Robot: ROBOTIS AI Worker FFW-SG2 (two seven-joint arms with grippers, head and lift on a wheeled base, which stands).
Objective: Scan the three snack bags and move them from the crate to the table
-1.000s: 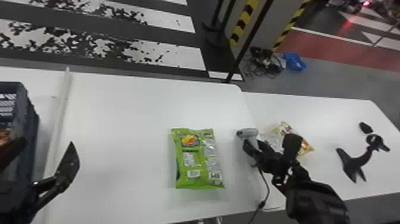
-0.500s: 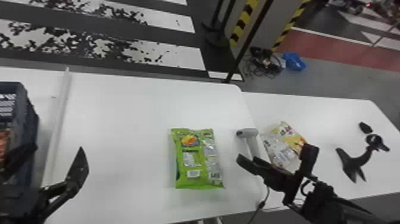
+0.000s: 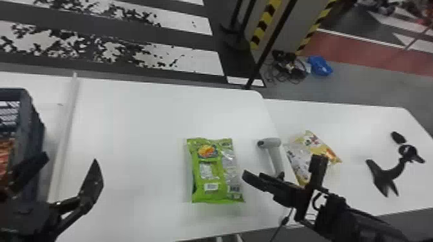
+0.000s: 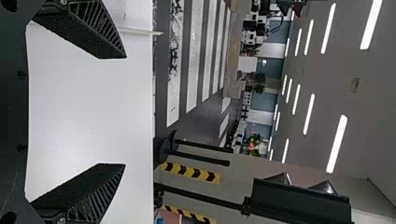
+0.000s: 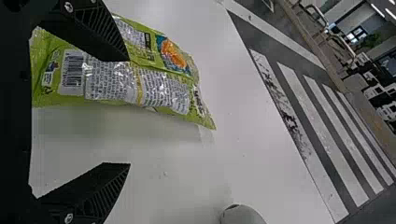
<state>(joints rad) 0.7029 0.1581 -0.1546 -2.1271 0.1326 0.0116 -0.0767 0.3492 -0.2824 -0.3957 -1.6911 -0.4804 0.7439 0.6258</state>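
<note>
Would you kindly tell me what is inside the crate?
Something orange-red shows inside the crate, though I cannot tell exactly what; the left end effector covers part of the crate, hiding whatever lies behind it.

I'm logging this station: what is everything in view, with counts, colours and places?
green bag: one, green, mid-table
yellow bag: at least one, yellow-white, right of scanner
scanner: one, grey, right of green bag
crate: one, dark blue-grey, far left
crate contents: count unclear, orange-red
stand: one, black, far right
strip: one, white, beside crate
tables: at least two, white, side by side
floor cables: several, black, beyond tables
blue item: one, beside floor cables
left gripper: one, black, near crate
right gripper: one, black, near scanner
</note>
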